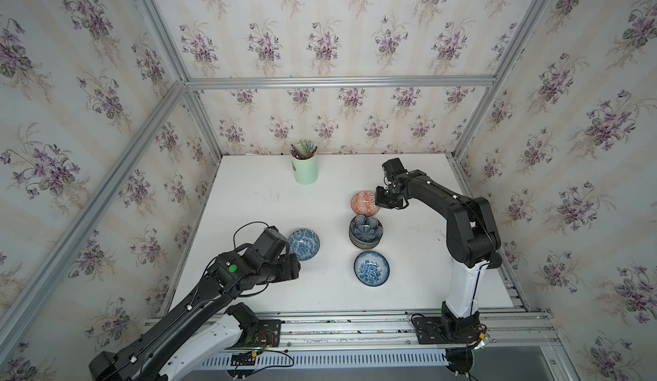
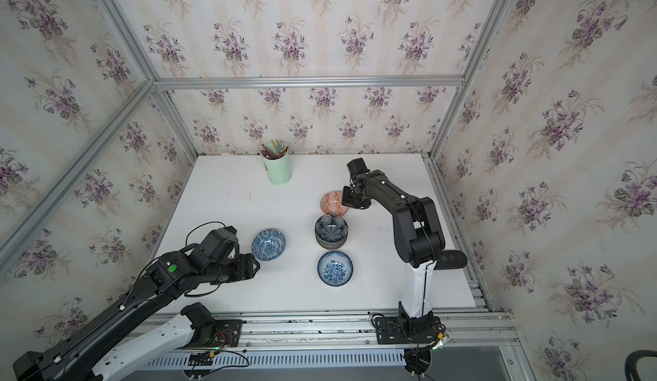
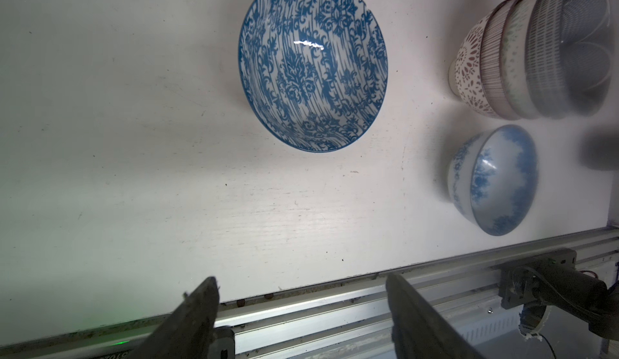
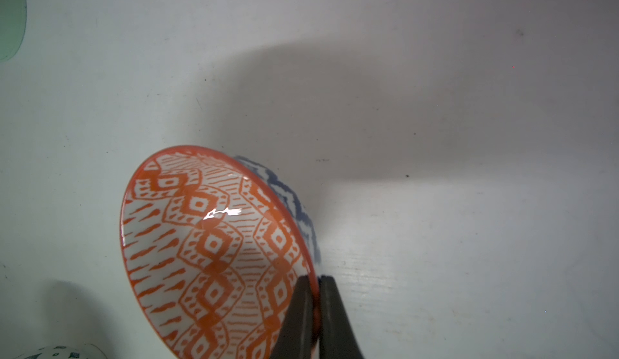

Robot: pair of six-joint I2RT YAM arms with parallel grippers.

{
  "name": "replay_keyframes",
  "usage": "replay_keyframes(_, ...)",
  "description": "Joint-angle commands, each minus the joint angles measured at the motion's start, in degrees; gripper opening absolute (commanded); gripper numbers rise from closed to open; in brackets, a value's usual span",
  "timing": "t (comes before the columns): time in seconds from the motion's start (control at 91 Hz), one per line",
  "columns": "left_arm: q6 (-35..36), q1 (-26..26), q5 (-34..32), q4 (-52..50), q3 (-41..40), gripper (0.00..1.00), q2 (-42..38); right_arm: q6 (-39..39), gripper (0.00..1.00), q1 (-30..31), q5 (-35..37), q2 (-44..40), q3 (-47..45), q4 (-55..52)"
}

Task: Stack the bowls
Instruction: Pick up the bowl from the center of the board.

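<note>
My right gripper (image 4: 316,282) is shut on the rim of the orange geometric bowl (image 4: 214,250), one finger inside and one outside; in both top views that bowl (image 1: 362,203) (image 2: 332,202) sits at the back of the bowl group. A stack of several bowls (image 1: 365,231) (image 2: 331,231) topped by a dark navy petal bowl stands just in front of it. Two blue-white floral bowls sit singly: one (image 1: 303,244) (image 3: 313,62) beside my left gripper, one (image 1: 371,268) (image 3: 492,180) nearer the front. My left gripper (image 3: 301,283) is open and holds nothing, near the table's front edge.
A mint-green cup of pencils (image 1: 304,164) stands at the back of the white table (image 1: 249,219). An aluminium rail (image 1: 337,322) runs along the front edge, with both arm bases on it. Wallpapered walls close in the sides and back.
</note>
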Motion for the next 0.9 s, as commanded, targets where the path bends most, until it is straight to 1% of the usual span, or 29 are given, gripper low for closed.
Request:
replay_keyframes(0.0,0.0,0.0,-0.6,-0.2,0.3,0.8,0.0,0.1,0.0,-0.3,-0.3,-1.4,2.3,-1.6)
replay_keyframes(0.297,0.6,0.1,-0.8,-0.7,3.5,0.8,1.5,1.3,0.0,-1.0,-4.6,-3.4,11.5,-8.6)
replay_keyframes(0.473,1.3,0.1,-0.6,-1.1,6.2,0.8,2.7,0.7,0.0,-0.9,-8.3,-7.2,13.1,-11.8)
replay_keyframes(0.56,1.3,0.1,0.3,-1.6,7.6,0.79,3.5,-0.4,0.0,-0.8,-10.1,-10.0,11.8,-13.6)
replay_keyframes(0.703,1.9,0.1,3.0,-1.9,8.8,0.79,3.7,-1.6,0.0,0.1,-11.1,-16.5,5.8,-14.0)
replay_keyframes(0.78,2.0,0.1,3.4,-2.4,9.7,0.78,3.8,-1.8,0.0,1.5,-10.8,-19.8,2.8,-14.3)
replay_keyframes(0.89,2.1,0.1,4.6,-2.8,11.3,0.76,3.9,-2.1,0.0,5.1,-10.8,-23.0,-1.2,-14.4)
